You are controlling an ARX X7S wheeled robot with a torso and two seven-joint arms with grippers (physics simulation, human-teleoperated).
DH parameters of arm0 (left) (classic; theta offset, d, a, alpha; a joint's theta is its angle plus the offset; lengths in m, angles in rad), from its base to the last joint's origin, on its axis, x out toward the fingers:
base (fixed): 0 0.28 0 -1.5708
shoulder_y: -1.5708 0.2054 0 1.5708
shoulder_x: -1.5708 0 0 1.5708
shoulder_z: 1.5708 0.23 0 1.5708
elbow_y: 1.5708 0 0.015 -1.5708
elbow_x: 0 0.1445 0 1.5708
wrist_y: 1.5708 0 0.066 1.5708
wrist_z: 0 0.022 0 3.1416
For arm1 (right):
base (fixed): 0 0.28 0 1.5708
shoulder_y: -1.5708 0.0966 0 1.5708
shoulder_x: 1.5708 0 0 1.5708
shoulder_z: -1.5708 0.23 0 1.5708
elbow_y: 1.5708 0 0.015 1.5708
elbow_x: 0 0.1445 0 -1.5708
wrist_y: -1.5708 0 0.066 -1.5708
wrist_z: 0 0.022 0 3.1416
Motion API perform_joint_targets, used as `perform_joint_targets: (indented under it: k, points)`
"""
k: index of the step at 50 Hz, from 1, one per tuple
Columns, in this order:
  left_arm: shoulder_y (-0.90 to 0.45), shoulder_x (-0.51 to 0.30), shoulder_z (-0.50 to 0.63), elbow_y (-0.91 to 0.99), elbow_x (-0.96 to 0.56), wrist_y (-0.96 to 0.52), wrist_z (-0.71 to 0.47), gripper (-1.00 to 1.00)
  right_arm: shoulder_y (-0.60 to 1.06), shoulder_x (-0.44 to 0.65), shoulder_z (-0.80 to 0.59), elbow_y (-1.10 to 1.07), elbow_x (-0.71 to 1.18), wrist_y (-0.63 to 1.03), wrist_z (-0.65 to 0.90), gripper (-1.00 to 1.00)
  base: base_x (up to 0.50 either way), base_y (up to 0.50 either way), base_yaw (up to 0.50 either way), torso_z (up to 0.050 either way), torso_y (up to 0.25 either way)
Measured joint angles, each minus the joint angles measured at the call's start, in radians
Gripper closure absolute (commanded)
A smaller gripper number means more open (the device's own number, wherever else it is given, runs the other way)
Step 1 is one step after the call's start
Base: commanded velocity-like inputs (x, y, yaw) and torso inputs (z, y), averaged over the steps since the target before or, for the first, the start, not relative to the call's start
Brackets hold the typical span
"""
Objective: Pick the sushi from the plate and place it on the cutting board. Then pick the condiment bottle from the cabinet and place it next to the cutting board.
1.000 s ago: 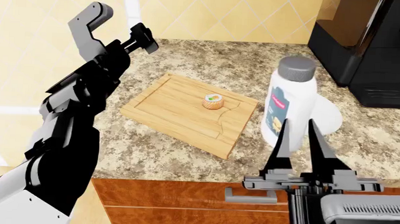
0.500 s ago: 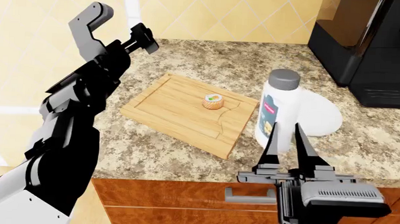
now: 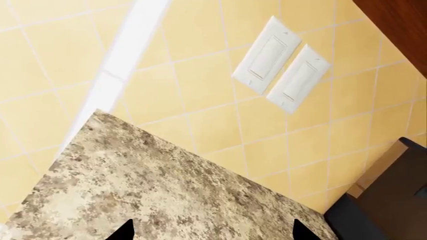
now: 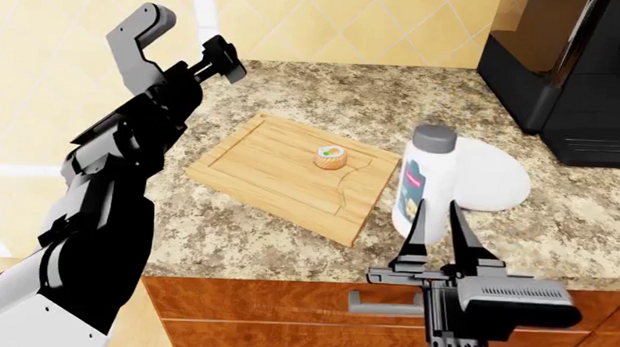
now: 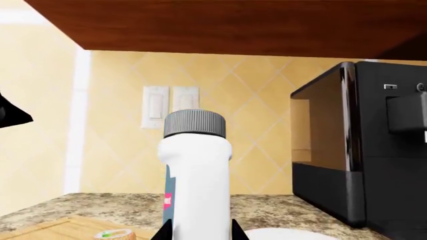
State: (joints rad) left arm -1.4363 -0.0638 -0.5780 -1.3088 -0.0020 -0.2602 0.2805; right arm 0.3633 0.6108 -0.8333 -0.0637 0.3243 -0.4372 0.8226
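The sushi (image 4: 331, 156) (image 5: 113, 234) lies on the cutting board (image 4: 268, 172) (image 5: 53, 227), toward its right end. Just right of the board the condiment bottle (image 4: 427, 179) (image 5: 197, 185) is upright, in front of the white plate (image 4: 498, 178) (image 5: 280, 234). My right gripper (image 4: 437, 218) (image 5: 199, 232) is shut on the bottle's lower body, one finger on each side. The fingers hide the bottle's base, so I cannot tell whether it touches the counter. My left gripper (image 4: 223, 60) (image 3: 213, 231) hangs open over the counter's back left, holding nothing.
A black coffee machine (image 4: 576, 75) (image 5: 360, 160) stands at the back right, close behind the plate. Two wall switches (image 3: 283, 70) (image 5: 170, 112) sit on the tiled wall. Wooden drawer fronts (image 4: 283, 306) run below the counter's front edge, and an upper cabinet's underside (image 5: 233, 25) hangs overhead.
My right gripper has come down and slightly left with the bottle, which is now lower and closer to the board's right edge. The left arm and sushi have not moved.
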Motion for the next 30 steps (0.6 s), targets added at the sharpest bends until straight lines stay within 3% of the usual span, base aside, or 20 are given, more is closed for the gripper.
perform_joint_targets:
  k: [30]
  points:
    - [0.000, 0.000, 0.002, 0.000, 0.001, 0.001, 0.003, -1.00, 0.027, -0.057, -0.002, 0.144, 0.036, -0.040, -0.066, 1.00, 0.00, 0.00, 0.00, 0.000, 0.000]
